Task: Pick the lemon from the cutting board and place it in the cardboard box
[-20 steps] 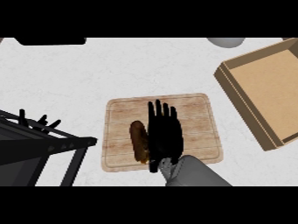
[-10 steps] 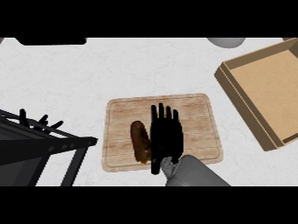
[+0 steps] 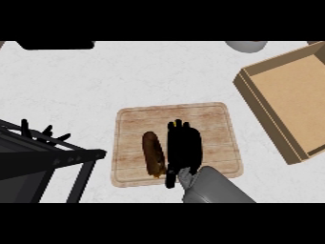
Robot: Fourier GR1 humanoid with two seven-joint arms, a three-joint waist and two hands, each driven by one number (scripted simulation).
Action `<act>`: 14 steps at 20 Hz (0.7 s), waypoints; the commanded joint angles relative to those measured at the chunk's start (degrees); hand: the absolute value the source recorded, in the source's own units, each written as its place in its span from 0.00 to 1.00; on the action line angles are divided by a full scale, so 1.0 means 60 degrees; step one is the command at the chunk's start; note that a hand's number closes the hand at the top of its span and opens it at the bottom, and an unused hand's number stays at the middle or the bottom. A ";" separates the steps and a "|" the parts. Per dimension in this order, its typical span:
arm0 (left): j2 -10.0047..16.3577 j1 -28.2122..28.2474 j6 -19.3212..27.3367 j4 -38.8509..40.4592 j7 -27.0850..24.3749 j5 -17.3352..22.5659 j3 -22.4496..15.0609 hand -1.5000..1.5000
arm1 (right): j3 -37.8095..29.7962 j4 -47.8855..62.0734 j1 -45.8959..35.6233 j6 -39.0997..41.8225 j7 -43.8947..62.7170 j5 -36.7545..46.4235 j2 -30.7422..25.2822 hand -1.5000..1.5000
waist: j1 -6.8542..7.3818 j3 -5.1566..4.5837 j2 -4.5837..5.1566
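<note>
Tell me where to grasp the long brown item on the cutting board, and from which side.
Probably across its narrow middle, from above: the brown item lies flat on the cutting board, lengthwise away from the robot, with the right hand close at its right.

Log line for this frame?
right hand over cutting board, beside brown oblong item | cardboard box interior bare | left hand resting, view's left

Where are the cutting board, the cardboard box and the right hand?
cutting board (image 3: 214, 125): head view, bare wood near its far right corner.
cardboard box (image 3: 300, 102): head view, bare inner floor.
right hand (image 3: 182, 148): head view, back of the hand, over the board.
</note>
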 commanded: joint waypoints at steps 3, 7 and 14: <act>-0.1045 -0.1734 -0.0460 -0.0763 0.0169 0.0104 -0.1317 0.50 | 0.0062 0.0369 -0.0226 0.0040 -0.0205 0.0261 -0.0072 1.00 | -0.0247 0.0018 0.0055; -0.1035 -0.1804 -0.0525 -0.0651 0.0079 0.0212 -0.1078 0.50 | 0.0071 0.0461 -0.0534 -0.0245 -0.0318 0.0773 -0.0351 1.00 | -0.0266 0.0015 0.0055; -0.0517 -0.0589 -0.0492 -0.0667 -0.0380 0.0330 -0.0415 0.50 | 0.1190 -0.1916 0.0616 -0.0517 -0.5061 -0.0147 -0.3370 1.00 | -0.0984 0.0081 -0.0160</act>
